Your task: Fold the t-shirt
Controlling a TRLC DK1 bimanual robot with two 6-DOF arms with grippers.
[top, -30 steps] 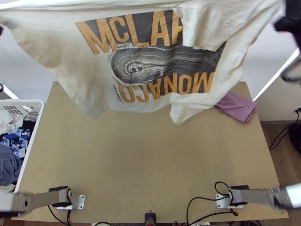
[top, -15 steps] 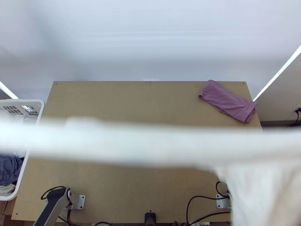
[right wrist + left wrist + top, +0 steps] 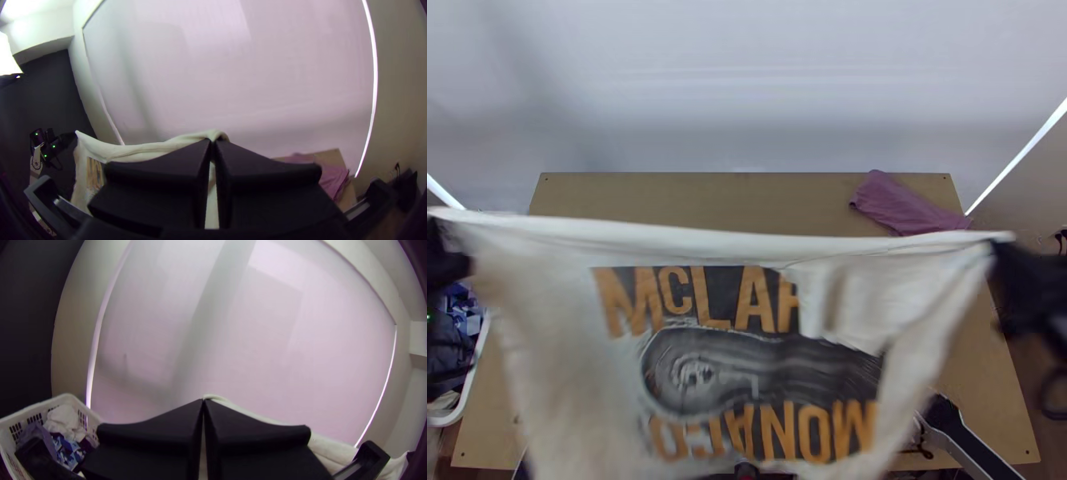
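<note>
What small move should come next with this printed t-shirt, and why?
I'd probably lower the left gripper and right gripper evenly, laying the printed t-shirt on the table: both are closed on its upper edge, which is stretched between them off the table, and the body is spread out, print showing.

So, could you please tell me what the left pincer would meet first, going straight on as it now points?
Probably the pale backdrop; I see nothing between it and the left pincer, though depth is hard to judge.
</note>
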